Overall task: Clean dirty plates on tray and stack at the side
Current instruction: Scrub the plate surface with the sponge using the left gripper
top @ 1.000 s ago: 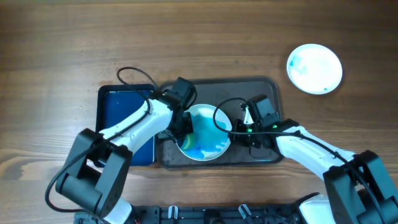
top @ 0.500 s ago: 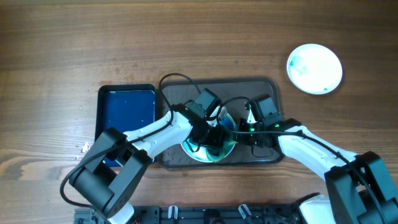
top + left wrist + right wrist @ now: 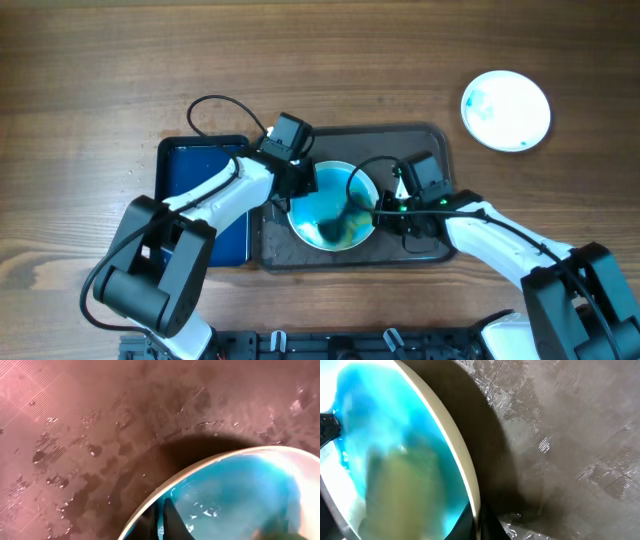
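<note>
While overhead hides grips, left end effector [image 3: 161,519] closed, right end effector [image 3: 477,527] pinching plate [image 3: 380,415]

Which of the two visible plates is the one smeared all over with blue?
The plate on the dark tray; the other plate, alone on the table at upper right, is mostly white.

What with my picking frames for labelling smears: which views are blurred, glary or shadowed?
Overhead: evenly lit and sharp, except a dark motion-blurred smudge on the plate in the tray. Left wrist: plate rim crisp, wet glints on the tray, dark shadow beside the rim. Right wrist: soft; a yellow-green blur over the blue smear, washed-out white top-left.
</note>
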You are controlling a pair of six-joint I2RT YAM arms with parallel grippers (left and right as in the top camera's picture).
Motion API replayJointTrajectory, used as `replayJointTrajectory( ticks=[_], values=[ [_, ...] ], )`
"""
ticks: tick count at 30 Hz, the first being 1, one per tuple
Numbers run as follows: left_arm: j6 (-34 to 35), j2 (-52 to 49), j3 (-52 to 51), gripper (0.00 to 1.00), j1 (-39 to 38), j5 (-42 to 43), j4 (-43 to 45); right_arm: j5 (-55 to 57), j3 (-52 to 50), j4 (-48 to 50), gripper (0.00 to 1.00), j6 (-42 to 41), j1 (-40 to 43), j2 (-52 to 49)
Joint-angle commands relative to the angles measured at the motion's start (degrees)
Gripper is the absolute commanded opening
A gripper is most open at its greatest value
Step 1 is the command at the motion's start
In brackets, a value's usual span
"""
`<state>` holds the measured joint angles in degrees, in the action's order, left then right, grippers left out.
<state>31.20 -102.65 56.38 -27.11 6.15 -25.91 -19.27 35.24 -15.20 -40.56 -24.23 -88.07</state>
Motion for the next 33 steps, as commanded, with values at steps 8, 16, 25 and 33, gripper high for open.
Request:
replayJointTrajectory(
  ticks=[8,16,25,33],
  values=[
    [-7.17,-0.17,-0.24,0.25,-0.04,-0.96,-4.7,0.39,-0.74,-1.57,0.04,0.35,0.24,-0.72],
    [-26.32,6.78,2.21,0.4,-0.07,17.2,-5.9,-0.04,-0.74,-1.66,0.04,0.5,0.24,-0.72],
    [-40.09,6.75,2.19,0.32,-1.11,33.92,-9.07,-0.66,-0.74,-2.27,0.04,0.52,0.24,-0.72],
    [-42.6,6.14,1.97,0.39,-5.01,33.0,-11.13,-1.66,-0.74,-2.27,0.04,0.48,0.24,-0.72]
  ],
)
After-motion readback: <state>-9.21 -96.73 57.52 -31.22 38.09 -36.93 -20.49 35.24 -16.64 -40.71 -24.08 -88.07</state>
